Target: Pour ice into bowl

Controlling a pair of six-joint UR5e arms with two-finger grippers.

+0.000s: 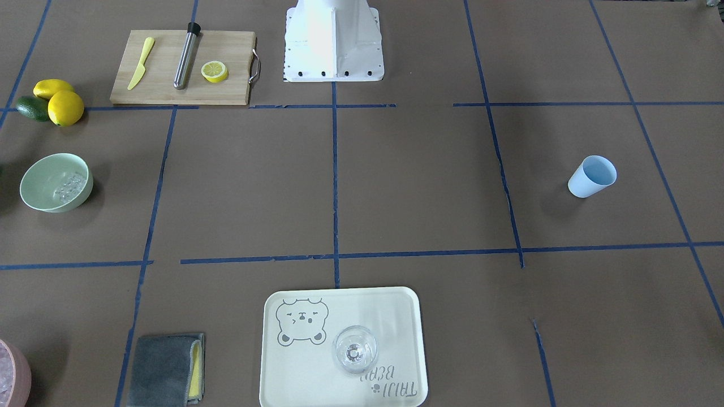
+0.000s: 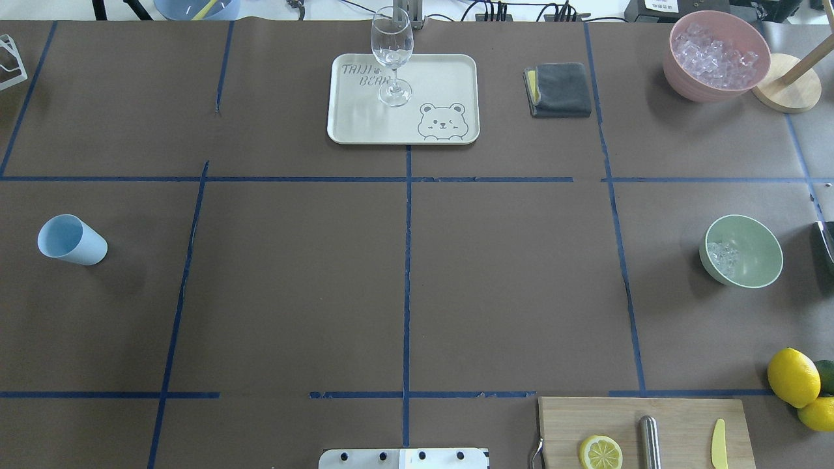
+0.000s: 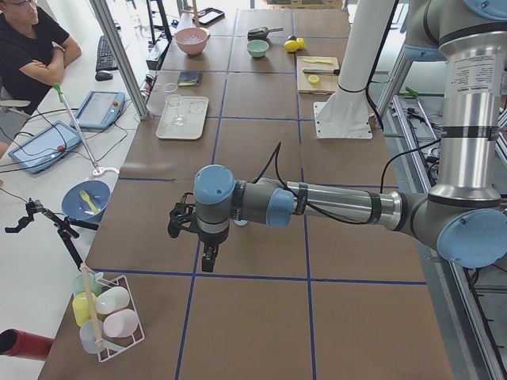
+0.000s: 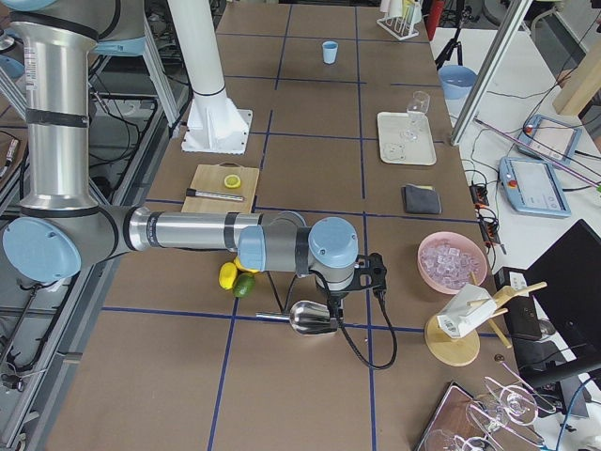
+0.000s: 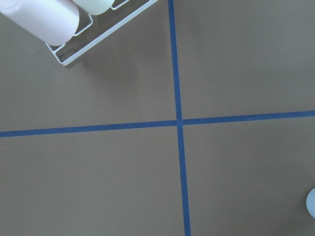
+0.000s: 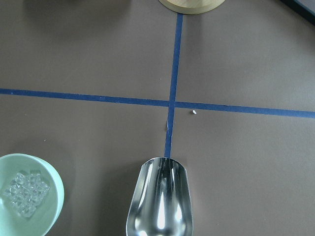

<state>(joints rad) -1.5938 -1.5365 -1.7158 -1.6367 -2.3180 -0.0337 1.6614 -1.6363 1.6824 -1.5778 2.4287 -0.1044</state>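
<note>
Judging from the right wrist view, the ice (image 6: 24,191) is heaped in the bowl (image 6: 49,169), at 8 o'clock from the empty scoop (image 6: 160,201). Whether the right gripper (image 4: 333,303) or the left gripper (image 3: 207,260) is clenched cannot be told. Were the scoop swung low toward 8 o'clock, the bowl could be tipped and ice scattered over the surface (image 6: 236,162).

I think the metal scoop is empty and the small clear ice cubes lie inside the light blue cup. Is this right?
Not quite: the ice cubes lie in the mint-green bowl, as the right wrist view shows. The scoop is indeed empty.
</note>
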